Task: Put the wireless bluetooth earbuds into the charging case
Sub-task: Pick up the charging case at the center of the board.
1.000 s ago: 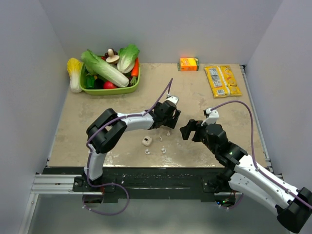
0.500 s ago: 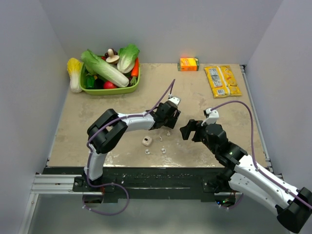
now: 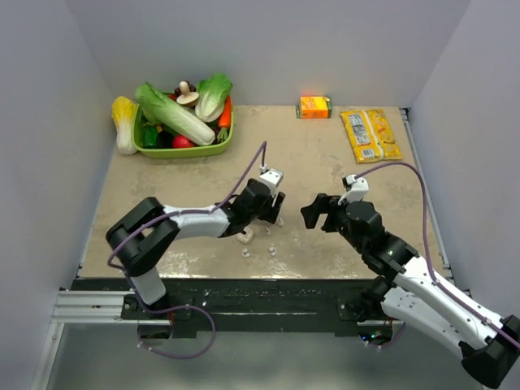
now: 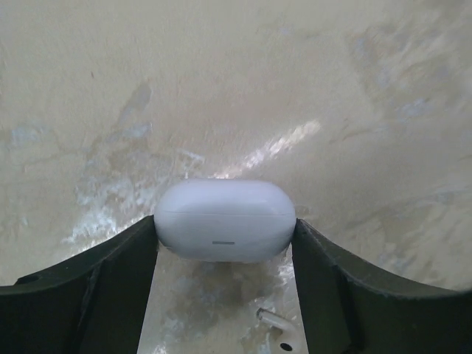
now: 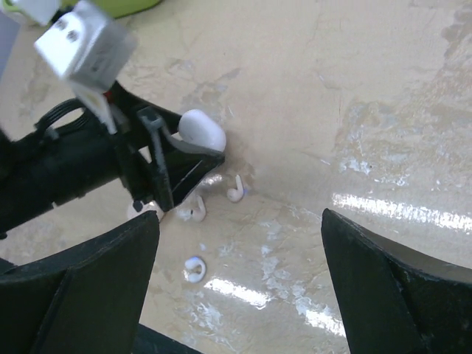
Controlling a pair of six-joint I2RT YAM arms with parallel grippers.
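No words, brand names, numbers or signs can be read anywhere in these views. On the table (image 3: 325, 158), the orange box (image 3: 314, 106) at about twelve o'clock and the yellow packet (image 3: 370, 135) at about one o'clock both carry printed patches, but the print is too small and blurred to make out. The white case (image 4: 224, 220) has a short grey mark low on its front face, too faint to tell whether it is lettering.
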